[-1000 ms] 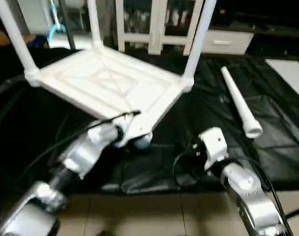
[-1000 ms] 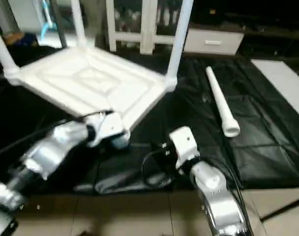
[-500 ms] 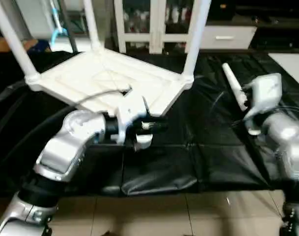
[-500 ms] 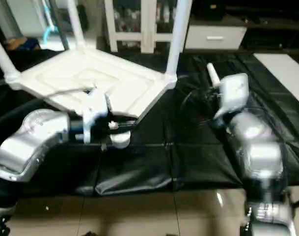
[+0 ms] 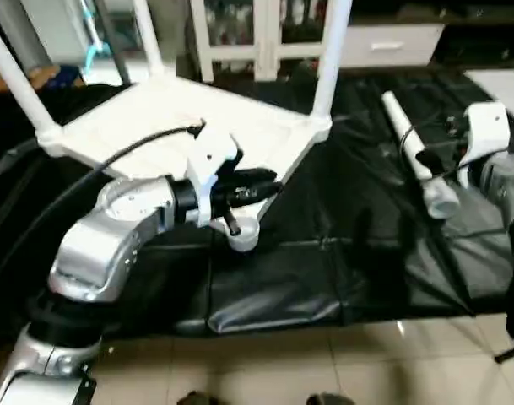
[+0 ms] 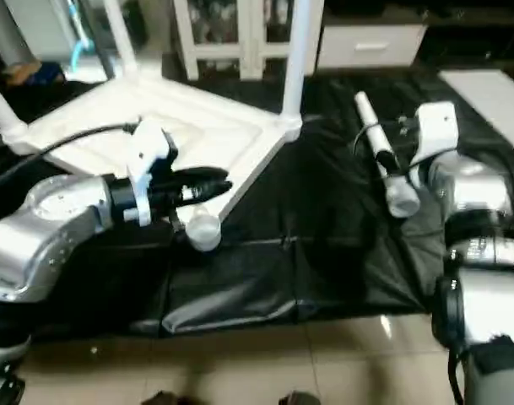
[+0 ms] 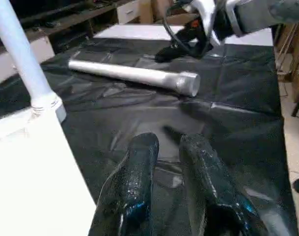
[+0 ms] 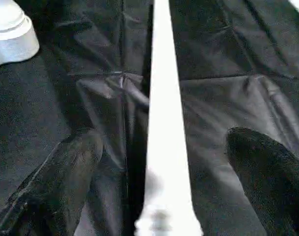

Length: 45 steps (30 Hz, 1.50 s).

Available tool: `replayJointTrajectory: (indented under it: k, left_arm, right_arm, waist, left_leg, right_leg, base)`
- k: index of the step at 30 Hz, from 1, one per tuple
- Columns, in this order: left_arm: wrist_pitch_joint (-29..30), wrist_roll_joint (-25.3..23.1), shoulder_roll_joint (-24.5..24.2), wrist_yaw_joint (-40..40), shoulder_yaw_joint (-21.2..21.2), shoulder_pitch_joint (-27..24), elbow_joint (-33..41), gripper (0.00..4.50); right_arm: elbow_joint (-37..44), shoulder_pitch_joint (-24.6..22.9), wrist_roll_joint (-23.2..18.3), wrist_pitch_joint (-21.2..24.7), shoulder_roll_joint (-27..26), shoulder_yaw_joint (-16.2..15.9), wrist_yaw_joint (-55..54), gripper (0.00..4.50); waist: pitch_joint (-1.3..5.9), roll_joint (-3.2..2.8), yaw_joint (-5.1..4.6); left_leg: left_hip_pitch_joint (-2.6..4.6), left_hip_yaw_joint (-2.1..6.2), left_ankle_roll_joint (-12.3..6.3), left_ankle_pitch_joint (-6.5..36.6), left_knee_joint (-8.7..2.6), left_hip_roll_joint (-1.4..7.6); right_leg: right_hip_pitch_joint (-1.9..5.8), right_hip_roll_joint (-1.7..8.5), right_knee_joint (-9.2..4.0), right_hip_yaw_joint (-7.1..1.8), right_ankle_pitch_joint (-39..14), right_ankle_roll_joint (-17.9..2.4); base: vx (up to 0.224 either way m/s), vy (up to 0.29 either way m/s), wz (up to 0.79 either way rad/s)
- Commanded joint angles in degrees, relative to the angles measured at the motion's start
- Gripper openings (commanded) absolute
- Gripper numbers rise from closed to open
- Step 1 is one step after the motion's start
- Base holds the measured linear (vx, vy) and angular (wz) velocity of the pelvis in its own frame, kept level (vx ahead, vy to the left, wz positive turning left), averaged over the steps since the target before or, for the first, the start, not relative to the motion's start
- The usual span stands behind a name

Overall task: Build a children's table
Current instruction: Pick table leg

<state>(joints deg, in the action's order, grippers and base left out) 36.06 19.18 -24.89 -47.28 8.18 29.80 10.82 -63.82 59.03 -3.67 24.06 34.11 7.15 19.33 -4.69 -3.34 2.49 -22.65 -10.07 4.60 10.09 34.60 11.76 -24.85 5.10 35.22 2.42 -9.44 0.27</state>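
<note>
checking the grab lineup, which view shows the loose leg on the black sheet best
The left wrist view: the loose leg lies in full length, wide end included. The head views show it foreshortened beside the right gripper. The right wrist view shows a stretch of it between open fingers.

White table top [image 5: 168,122], black glossy sheet [image 5: 358,253]

text: none legible | labels: none | brands: none | numbers: none | signs: none
</note>
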Motion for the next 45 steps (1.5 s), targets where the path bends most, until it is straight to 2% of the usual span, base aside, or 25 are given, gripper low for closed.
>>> replayJointTrajectory:
  k: [1, 2, 3, 5, 6, 8, 11, 14, 15, 17, 21, 25, 27, 29, 30, 33, 34, 35, 36, 37, 38, 39, 41, 43, 45]
  left_arm:
    - [1.23, -0.12, -0.92, -0.40, -0.43, -0.68, 1.09, 1.05]
    - [3.12, 0.37, -2.44, -1.29, -0.34, -2.17, 3.40, 1.05]
    - [3.12, 0.37, -2.44, -1.29, -0.34, -2.17, 3.40, 1.05]
    - [6.04, 2.73, -4.22, -2.75, -0.32, -3.25, 6.43, 1.05]
    - [6.04, 2.73, -4.22, -2.75, -0.32, -3.25, 6.43, 1.05]
    - [10.48, 6.82, -7.75, -5.96, 0.80, -4.83, 10.52, 1.05]
    - [13.32, 9.15, -10.06, -7.75, 1.57, -6.06, 13.29, 1.05]
    - [14.19, 9.76, -10.60, -8.24, 1.67, -6.52, 14.23, 1.05]
    - [15.06, 10.17, -11.00, -8.79, 1.52, -6.90, 15.21, 1.05]
    - [15.19, 10.07, -11.22, -8.93, 1.54, -6.82, 15.34, 1.05]
    - [15.60, 10.50, -11.63, -8.83, 1.48, -6.45, 15.44, 1.05]
    - [15.94, 11.25, -12.26, -8.40, 1.45, -6.08, 15.69, 1.05]
    - [15.98, 11.19, -12.36, -8.35, 1.47, -6.04, 15.74, 1.05]
    - [15.67, 10.79, -12.35, -8.42, 1.63, -5.98, 15.59, 1.05]
    - [15.67, 10.79, -12.35, -8.42, 1.63, -5.98, 15.59, 1.05]
    - [14.77, 10.18, -12.35, -8.50, 1.84, -5.74, 14.86, 1.05]
    - [14.36, 9.95, -12.24, -8.40, 1.82, -5.59, 14.47, 1.05]
    - [14.26, 9.92, -12.16, -8.34, 1.78, -5.47, 14.27, 1.05]
    - [14.40, 10.40, -11.93, -8.10, 1.49, -5.30, 13.99, 1.05]
    - [14.42, 10.50, -11.87, -8.06, 1.44, -5.28, 13.94, 1.05]
    - [14.02, 10.66, -11.57, -7.90, 1.37, -5.28, 13.67, 1.05]
    - [13.83, 10.66, -11.47, -7.87, 1.34, -5.30, 13.61, 1.05]
    - [13.35, 10.60, -11.26, -7.82, 1.28, -5.37, 13.48, 1.05]
    - [11.85, 10.43, -10.17, -7.10, 0.57, -5.45, 13.20, 1.05]
    - [10.41, 10.40, -8.74, -5.96, -0.49, -5.33, 12.73, 1.05]
  right_arm:
    - [-2.10, 0.54, 0.65, -0.06, 0.41, 0.41, 0.34, 4.43]
    - [-5.50, 1.70, 1.69, -0.29, 0.63, -0.18, 0.46, 4.43]
    - [-5.50, 1.70, 1.69, -0.29, 0.63, -0.18, 0.46, 4.43]
    - [-6.97, 1.92, 2.21, 0.25, 0.73, -0.10, 0.05, 4.43]
    - [-6.97, 1.92, 2.21, 0.25, 0.73, -0.10, 0.05, 4.43]
    - [-8.70, 1.75, 2.36, 1.06, 0.92, 0.13, -0.88, 4.43]
    - [-10.34, 1.77, 2.28, 1.96, 1.00, 0.20, -0.83, 4.43]
    - [-11.01, 1.62, 2.82, 2.87, 1.09, -0.49, -0.17, 4.43]
    - [-12.25, 0.84, 4.22, 6.21, 1.49, -1.95, 2.20, 4.43]
    - [-12.76, 0.07, 5.07, 7.45, 1.82, -2.65, 3.29, 4.43]
    - [-13.23, -0.86, 5.38, 8.43, 2.41, -2.55, 4.12, 4.43]
    - [-13.53, -1.71, 4.99, 8.47, 3.17, -2.10, 4.87, 4.43]
    - [-13.56, -1.98, 4.74, 8.40, 3.45, -1.75, 5.21, 4.25]
    - [-13.42, -2.33, 4.18, 8.16, 3.72, -0.98, 5.41, 4.25]
    - [-13.42, -2.33, 4.18, 8.16, 3.72, -0.98, 5.41, 3.94]
    - [-13.22, -2.58, 3.65, 7.88, 3.87, -0.27, 5.49, 3.78]
    - [-13.17, -2.58, 3.27, 7.74, 3.89, 0.19, 5.43, 3.78]
    - [-13.13, -2.57, 3.12, 7.62, 3.92, 0.37, 5.36, 3.65]
    - [-13.04, -2.56, 2.86, 7.57, 4.02, 0.67, 5.54, 3.47]
    - [-13.03, -2.57, 2.83, 7.58, 4.04, 0.70, 5.57, 3.47]
    - [-12.96, -2.69, 2.71, 7.49, 4.08, 0.90, 5.59, 3.44]
    - [-12.94, -2.72, 2.65, 7.44, 4.08, 0.98, 5.55, 3.27]
    - [-12.90, -2.80, 2.53, 7.33, 4.09, 1.18, 5.43, 3.05]
    - [-12.64, -2.86, 2.21, 7.02, 4.22, 1.91, 4.94, 2.95]
    - [-12.20, -2.83, 2.24, 6.66, 4.49, 2.19, 4.69, 2.84]
  waist:
    - [3.76, 0.89, 0.57]
    - [3.65, 0.46, 0.87]
    - [3.19, 0.47, 0.91]
    - [2.52, 0.36, 1.21]
    - [2.43, 0.43, 1.31]
    - [1.88, 0.57, 1.52]
    - [1.37, 0.31, 1.66]
    - [0.93, 0.23, 1.74]
    - [0.98, 0.48, 1.70]
    - [0.88, 0.44, 1.80]
    - [0.71, 0.47, 2.08]
    - [0.92, 0.55, 2.44]
    - [0.91, 0.57, 2.49]
    - [1.23, 0.60, 2.52]
    - [1.23, 0.61, 2.52]
    - [1.47, 0.71, 2.58]
    - [1.75, 0.84, 2.58]
    - [1.69, 0.78, 2.63]
    - [1.92, 0.87, 2.66]
    - [2.20, 1.09, 2.64]
    - [2.29, 1.05, 2.74]
    - [2.60, 1.19, 2.77]
    - [2.58, 1.19, 2.75]
    - [3.23, 1.78, 2.78]
    - [3.52, 1.84, 2.84]
  left_leg:
    - [0.46, -0.49, -5.44, 6.75, -2.92, -0.41]
    - [0.62, -0.53, -5.89, 5.98, -2.82, -0.20]
    - [0.36, -0.53, -5.97, 6.51, -2.96, -0.20]
    - [0.49, -0.55, -5.32, 8.61, -3.25, -0.02]
    - [0.64, -0.60, -4.82, 9.62, -3.34, 0.02]
    - [0.66, -0.69, -4.23, 10.14, -3.40, -0.04]
    - [0.63, -0.76, -3.82, 9.90, -3.59, -0.02]
    - [0.62, -0.77, -3.08, 10.85, -3.75, -0.01]
    - [0.71, -0.85, -2.92, 10.99, -3.75, 0.03]
    - [0.53, -0.82, -2.96, 10.11, -3.74, 0.00]
    - [0.71, -0.86, -2.64, 10.77, -3.84, 0.07]
    - [0.92, -0.89, -1.92, 11.59, -3.89, 0.13]
    - [0.87, -0.88, -1.81, 11.44, -3.92, 0.15]
    - [0.88, -0.90, -1.93, 10.80, -3.84, 0.14]
    - [0.82, -0.88, -1.95, 10.60, -3.83, 0.13]
    - [0.72, -0.91, -2.27, 9.74, -3.71, 0.11]
    - [0.73, -0.92, -2.33, 9.37, -3.62, 0.10]
    - [0.71, -0.90, -2.35, 9.28, -3.62, 0.11]
    - [0.73, -0.96, -2.55, 8.66, -3.49, 0.10]
    - [0.74, -0.99, -2.65, 8.33, -3.40, 0.10]
    - [0.67, -0.99, -2.88, 7.71, -3.31, 0.07]
    - [0.61, -1.02, -3.13, 6.70, -3.14, 0.06]
    - [0.44, -1.01, -3.33, 6.37, -3.08, 0.02]
    - [0.48, -1.12, -3.78, 5.30, -2.80, 0.02]
    - [0.39, -1.13, -4.04, 4.51, -2.59, 0.06]
  right_leg:
    - [3.98, 0.93, -2.87, -0.74, -1.93, -18.84]
    - [3.55, 0.92, -2.77, -0.73, -0.93, -19.21]
    - [3.42, 0.83, -2.80, -0.62, -1.20, -19.53]
    - [3.21, 0.97, -2.98, -0.65, -3.59, -19.28]
    - [3.20, 0.99, -3.06, -0.71, -4.79, -19.29]
    - [3.10, 1.07, -3.07, -0.81, -5.93, -19.02]
    - [2.92, 1.02, -3.08, -0.85, -6.87, -18.75]
    - [2.94, 1.10, -3.20, -0.90, -8.19, -18.60]
    - [2.96, 1.16, -3.29, -0.98, -8.57, -18.55]
    - [3.04, 1.15, -3.24, -1.02, -8.03, -18.76]
    - [2.94, 1.30, -3.46, -1.13, -9.82, -18.10]
    - [2.86, 1.32, -3.53, -1.16, -11.14, -17.46]
    - [2.86, 1.31, -3.53, -1.16, -10.77, -17.38]
    - [3.04, 1.35, -3.40, -1.16, -10.01, -17.62]
    - [3.04, 1.35, -3.38, -1.13, -9.82, -17.69]
    - [3.17, 1.37, -3.29, -1.09, -9.16, -17.88]
    - [3.31, 1.36, -3.22, -1.07, -8.89, -17.96]
    - [3.26, 1.39, -3.22, -1.07, -8.86, -17.98]
    - [3.29, 1.34, -3.09, -1.07, -8.05, -18.22]
    - [3.43, 1.32, -3.03, -1.06, -7.72, -18.32]
    - [3.45, 1.35, -2.93, -1.05, -7.22, -18.47]
    - [3.59, 1.36, -2.74, -1.06, -6.25, -18.66]
    - [3.60, 1.35, -2.72, -1.02, -6.08, -18.69]
    - [3.81, 1.34, -2.51, -1.04, -5.23, -18.75]
    - [3.81, 1.34, -2.33, -1.05, -4.41, -18.81]
  base:
    - [0.000, 0.000, 0.00]
    - [0.000, 0.000, 0.00]
    - [0.000, 0.000, 0.00]
    - [0.000, 0.000, 0.00]
    - [0.000, 0.000, 0.00]
    - [0.000, 0.000, 0.00]
    - [0.000, 0.000, 0.00]
    - [0.000, 0.000, 0.00]
    - [0.000, 0.000, 0.00]
    - [0.000, 0.000, 0.00]
    - [0.000, 0.000, 0.00]
    - [0.000, 0.000, 0.00]
    - [0.000, 0.000, 0.00]
    - [0.000, 0.000, 0.00]
    - [0.000, 0.000, 0.00]
    - [0.000, 0.000, 0.00]
    - [0.000, 0.000, 0.00]
    - [0.000, 0.000, 0.00]
    - [0.000, 0.000, 0.00]
    - [0.000, 0.000, 0.00]
    - [0.000, 0.000, 0.00]
    - [0.000, 0.000, 0.00]
    - [0.000, 0.000, 0.00]
    - [0.000, 0.000, 0.00]
    - [0.000, 0.000, 0.00]
